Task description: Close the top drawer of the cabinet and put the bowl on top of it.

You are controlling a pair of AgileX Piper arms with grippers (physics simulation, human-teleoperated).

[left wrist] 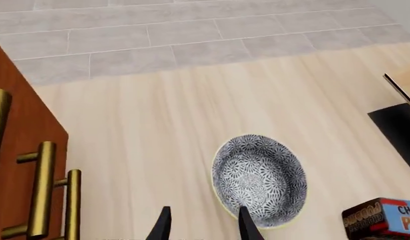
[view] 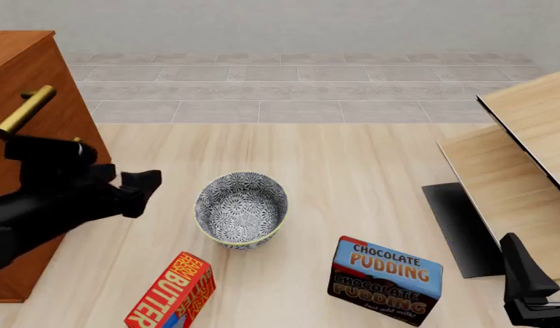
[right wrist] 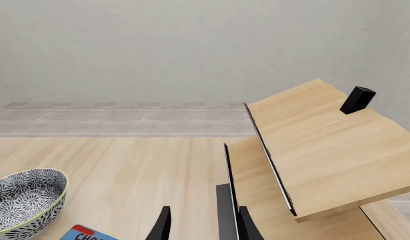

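The bowl (view: 242, 208), white with a dense dark floral pattern, stands upright on the pale wood table, with nothing in it. My left gripper (view: 141, 190) hovers to its left, open, between the bowl and the cabinet (view: 29, 82). In the left wrist view the open fingertips (left wrist: 248, 226) sit just short of the bowl (left wrist: 258, 179), one over its near rim. The top drawer's brass handle (view: 25, 106) juts from the reddish-brown front; I cannot tell whether that drawer stands out. My right gripper (view: 526, 277) waits open at the near right corner, holding nothing. The right wrist view also catches the bowl (right wrist: 25, 200).
A chocolate pudding box (view: 386, 280) stands near the front, right of the bowl. A red butter box (view: 171, 294) lies front left. Pale light-wood furniture (view: 526, 150) with a black base fills the right side. The lower brass handles (left wrist: 41, 190) are close to the left gripper.
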